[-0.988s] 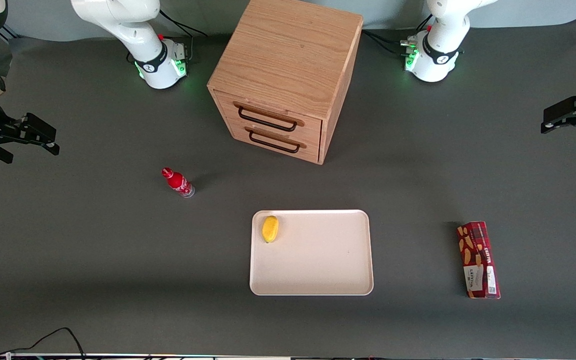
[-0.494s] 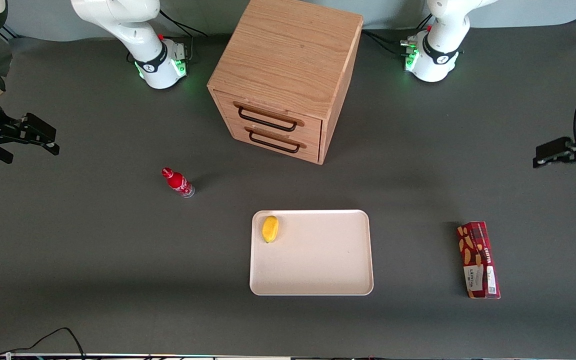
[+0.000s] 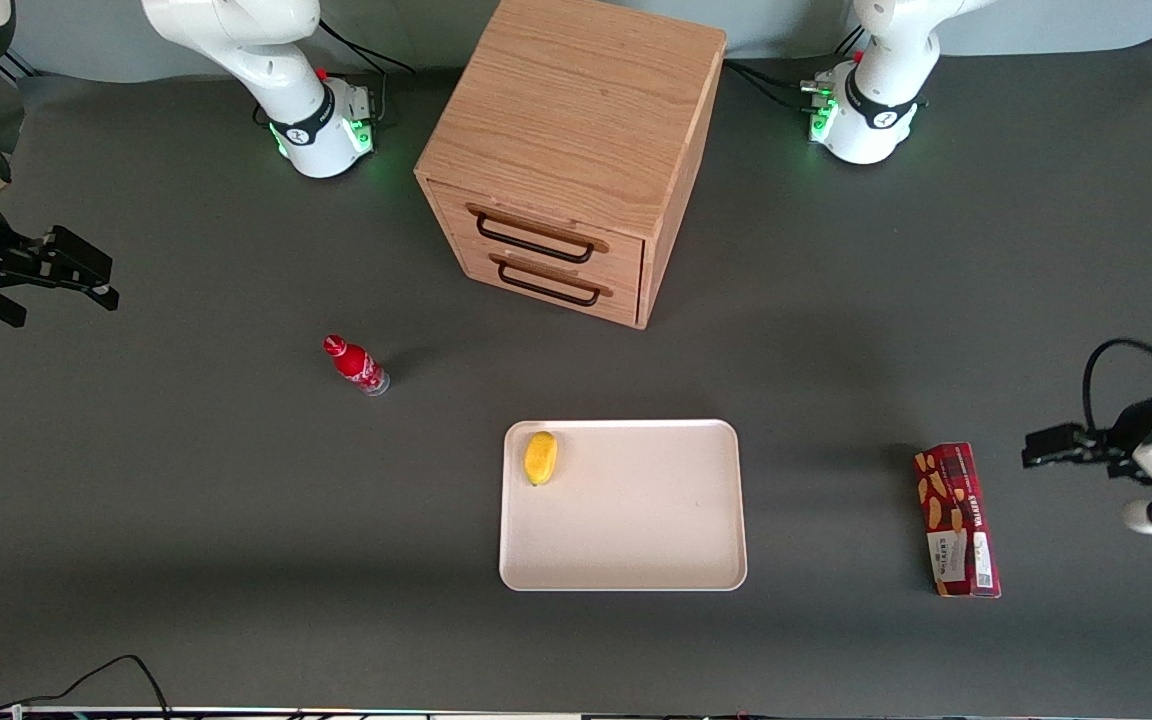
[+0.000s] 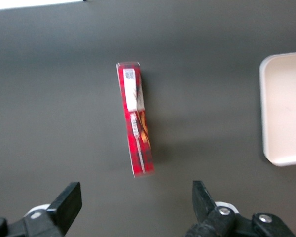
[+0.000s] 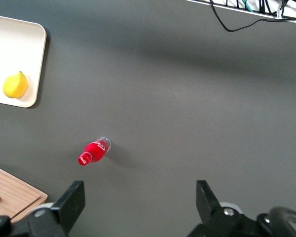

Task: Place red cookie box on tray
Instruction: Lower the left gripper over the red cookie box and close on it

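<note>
The red cookie box (image 3: 957, 520) lies lengthwise on the dark table, apart from the tray and toward the working arm's end. It also shows in the left wrist view (image 4: 135, 118). The cream-white tray (image 3: 636, 540) sits mid-table, nearer the front camera than the drawer cabinet; its edge shows in the left wrist view (image 4: 286, 108). My left gripper (image 3: 1041, 447) hangs above the table beside the box, further toward the working arm's end. In the left wrist view the gripper (image 4: 135, 197) is open and empty, with the box's near end just ahead of the gap between the fingers.
A yellow lemon (image 3: 540, 457) lies in a corner of the tray. A small red bottle (image 3: 356, 364) lies on the table toward the parked arm's end. A wooden two-drawer cabinet (image 3: 576, 150) stands farther from the front camera than the tray.
My left gripper has moved nearer to the front camera and closer to the cookie box. The box, tray, lemon and bottle have not moved.
</note>
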Robot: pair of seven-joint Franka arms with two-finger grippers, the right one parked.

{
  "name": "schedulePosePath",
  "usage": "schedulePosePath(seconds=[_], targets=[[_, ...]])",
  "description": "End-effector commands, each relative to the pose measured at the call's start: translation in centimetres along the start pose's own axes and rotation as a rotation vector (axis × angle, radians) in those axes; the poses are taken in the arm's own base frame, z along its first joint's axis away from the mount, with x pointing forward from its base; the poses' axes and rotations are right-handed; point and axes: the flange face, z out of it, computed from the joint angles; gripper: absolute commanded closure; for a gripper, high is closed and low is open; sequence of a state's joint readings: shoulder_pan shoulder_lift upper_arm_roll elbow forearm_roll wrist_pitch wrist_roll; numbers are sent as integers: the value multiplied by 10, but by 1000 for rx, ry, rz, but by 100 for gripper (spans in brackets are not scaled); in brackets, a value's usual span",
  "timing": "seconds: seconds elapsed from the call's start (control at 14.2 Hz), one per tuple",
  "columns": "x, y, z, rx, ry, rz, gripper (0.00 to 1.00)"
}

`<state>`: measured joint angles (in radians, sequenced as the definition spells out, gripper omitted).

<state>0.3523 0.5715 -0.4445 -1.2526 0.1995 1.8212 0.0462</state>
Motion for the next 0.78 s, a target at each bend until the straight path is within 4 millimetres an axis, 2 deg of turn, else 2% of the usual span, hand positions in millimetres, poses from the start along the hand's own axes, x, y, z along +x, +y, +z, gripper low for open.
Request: schedulePosePath(seconds=[0.0,0.14,0.35,0.49,0.56,0.64,0.71], targets=[[19,-6,66,21,35,0,0],[26,-5,117,8,66,-37,0],[21,-2,180,57,50,-22,0],[17,-8,204,71,27,-22,0],[17,-6,207,74,24,-19,0],[17,-5,212,70,17,-27,17],[16,-6,214,66,15,-52,56]])
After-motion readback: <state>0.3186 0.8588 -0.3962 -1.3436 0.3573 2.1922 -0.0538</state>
